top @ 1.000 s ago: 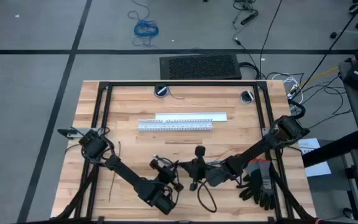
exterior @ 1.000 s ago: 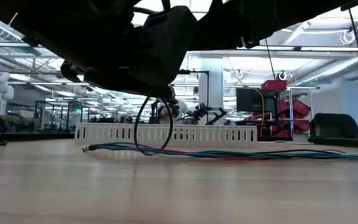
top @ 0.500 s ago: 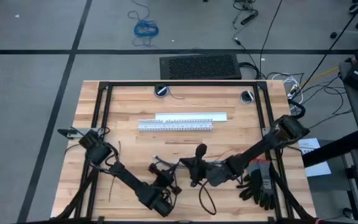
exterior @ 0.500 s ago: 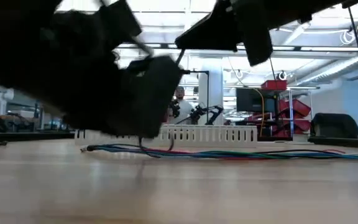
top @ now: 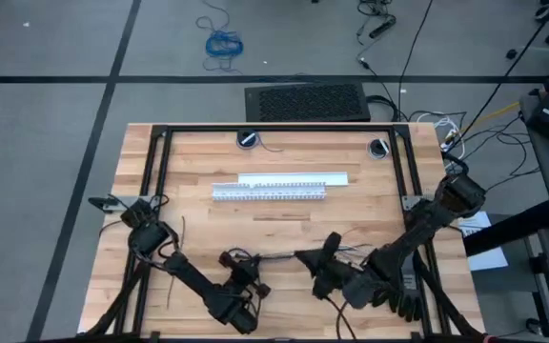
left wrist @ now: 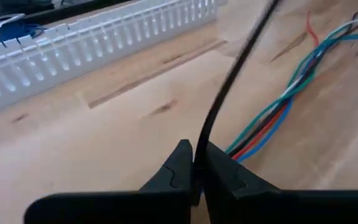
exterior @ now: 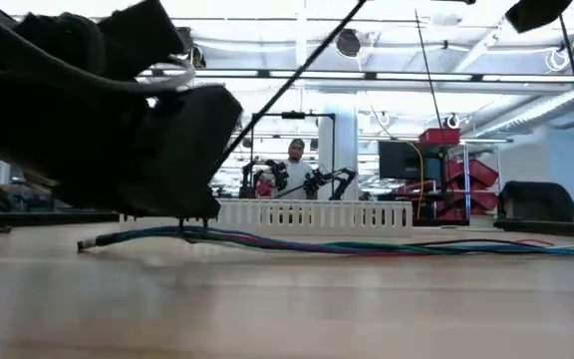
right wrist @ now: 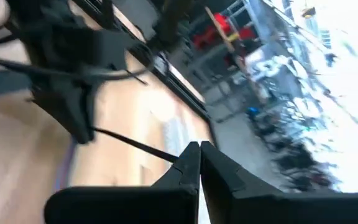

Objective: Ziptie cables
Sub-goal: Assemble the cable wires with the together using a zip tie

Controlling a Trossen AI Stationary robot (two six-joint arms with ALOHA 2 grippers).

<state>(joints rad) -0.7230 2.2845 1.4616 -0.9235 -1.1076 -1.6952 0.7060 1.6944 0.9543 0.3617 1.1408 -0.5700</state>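
Ziptie: thin dark strip, stretched taut between the two grippers. One end pinched between the closed fingers of the left gripper; from there it runs up and away at a slant. In the right wrist view the same strip reaches the right gripper, whose fingers are closed on its other end. In the low view it shows as a straight dark line rising from the left gripper.

Cables: blue, green, red and white wires lying flat on the table, just beyond and beside the left gripper's fingertips, splayed at the far end. In the low view they run along the wood from under the left gripper outward.

High view: left gripper near the front edge; right gripper close beside it, cables between them.

White slotted duct farther back from both grippers, with a white cover strip just behind it.

A person stands in the room beyond.
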